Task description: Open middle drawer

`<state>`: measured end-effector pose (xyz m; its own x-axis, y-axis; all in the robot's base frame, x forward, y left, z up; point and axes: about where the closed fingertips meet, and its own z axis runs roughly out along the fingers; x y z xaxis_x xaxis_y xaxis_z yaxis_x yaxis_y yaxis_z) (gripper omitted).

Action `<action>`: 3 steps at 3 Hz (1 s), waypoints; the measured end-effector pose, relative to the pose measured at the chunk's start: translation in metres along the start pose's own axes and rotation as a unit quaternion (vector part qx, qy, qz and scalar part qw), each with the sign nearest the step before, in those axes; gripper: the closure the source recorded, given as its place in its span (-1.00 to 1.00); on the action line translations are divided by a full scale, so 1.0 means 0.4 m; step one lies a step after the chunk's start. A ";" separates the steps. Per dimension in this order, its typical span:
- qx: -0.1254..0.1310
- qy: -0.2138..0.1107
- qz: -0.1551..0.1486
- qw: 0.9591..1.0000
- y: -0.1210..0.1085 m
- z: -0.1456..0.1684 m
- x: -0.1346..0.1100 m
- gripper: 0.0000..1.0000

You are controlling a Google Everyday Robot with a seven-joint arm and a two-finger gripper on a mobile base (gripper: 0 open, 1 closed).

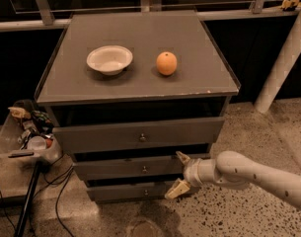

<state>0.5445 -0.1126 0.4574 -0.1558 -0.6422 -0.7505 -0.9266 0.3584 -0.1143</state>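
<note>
A grey cabinet (140, 90) holds three drawers. The middle drawer (115, 167) has a mid-sized grey front with one small round knob (144, 170) at its centre. It sits between the taller top drawer (140, 134) and the slim bottom drawer (125, 191). My gripper (177, 174) is open in front of the right part of the middle drawer. One finger (182, 157) is at that drawer's upper edge and the other finger (173, 190) is down by the bottom drawer. The gripper is to the right of the knob and not touching it.
A white bowl (109, 59) and an orange (166, 63) sit on the cabinet top. A clear bin of clutter (31, 132) stands at the left with a dark pole (26, 201) and cables on the floor. A white post (283, 63) leans at the right.
</note>
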 end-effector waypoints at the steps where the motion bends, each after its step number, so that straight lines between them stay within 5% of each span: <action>1: -0.003 -0.002 -0.002 1.000 -0.013 0.031 0.013 -1.00; 3: 0.002 -0.027 -0.037 0.999 -0.066 0.081 0.015 -1.00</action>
<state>0.5793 -0.1039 0.4348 -0.0685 -0.6297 -0.7738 -0.9331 0.3149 -0.1736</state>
